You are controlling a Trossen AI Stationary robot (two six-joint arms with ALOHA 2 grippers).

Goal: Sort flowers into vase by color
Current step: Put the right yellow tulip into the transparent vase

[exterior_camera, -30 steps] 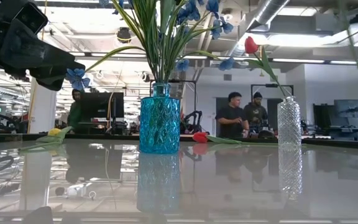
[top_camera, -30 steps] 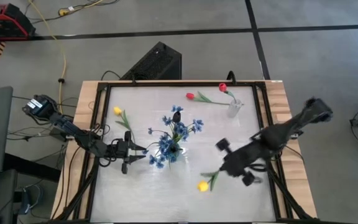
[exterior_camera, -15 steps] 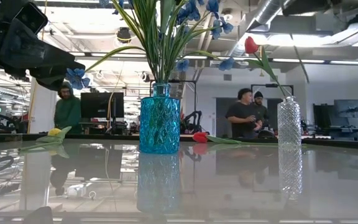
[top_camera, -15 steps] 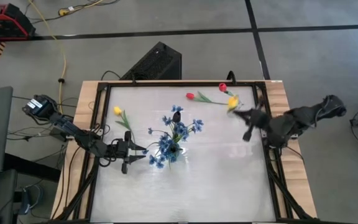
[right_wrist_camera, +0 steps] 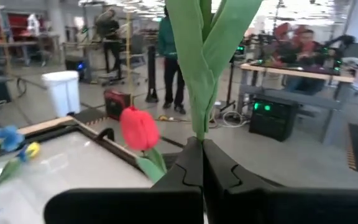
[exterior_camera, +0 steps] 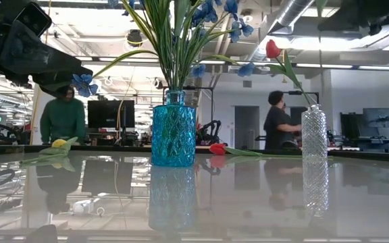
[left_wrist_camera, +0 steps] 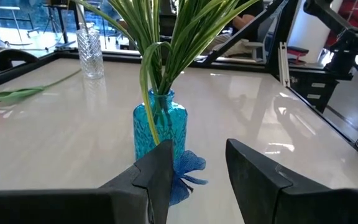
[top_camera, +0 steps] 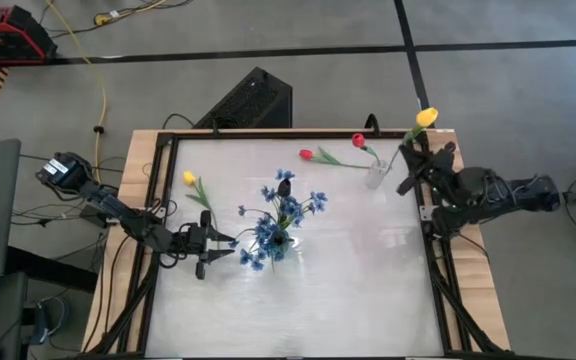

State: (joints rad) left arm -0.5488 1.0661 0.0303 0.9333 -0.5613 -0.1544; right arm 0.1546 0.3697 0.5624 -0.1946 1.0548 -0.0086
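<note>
Since a second ago, our right gripper point(top_camera: 408, 152) has carried the yellow tulip with long green leaves point(top_camera: 426, 117) from mid-worktop to beside the clear ribbed glass vase point(top_camera: 377, 175), fingers clamped on its stem. On the glossy white worktop point(top_camera: 368, 280), our left gripper point(top_camera: 230, 247) waits, fingers apart, facing the blue cut-glass vase point(exterior_camera: 173, 135).

1. The left arm reached in from the counter's left edge, bent at the elbow, its forearm stretched toward the middle.
2. The left gripper point(top_camera: 226, 247) hung low and level, jaws parted with a blue blossom between them.
3. The right arm lay folded along the counter's right edge.
4. The right gripper point(top_camera: 405, 160) pointed at the far right corner, jaws pressed together.
</note>
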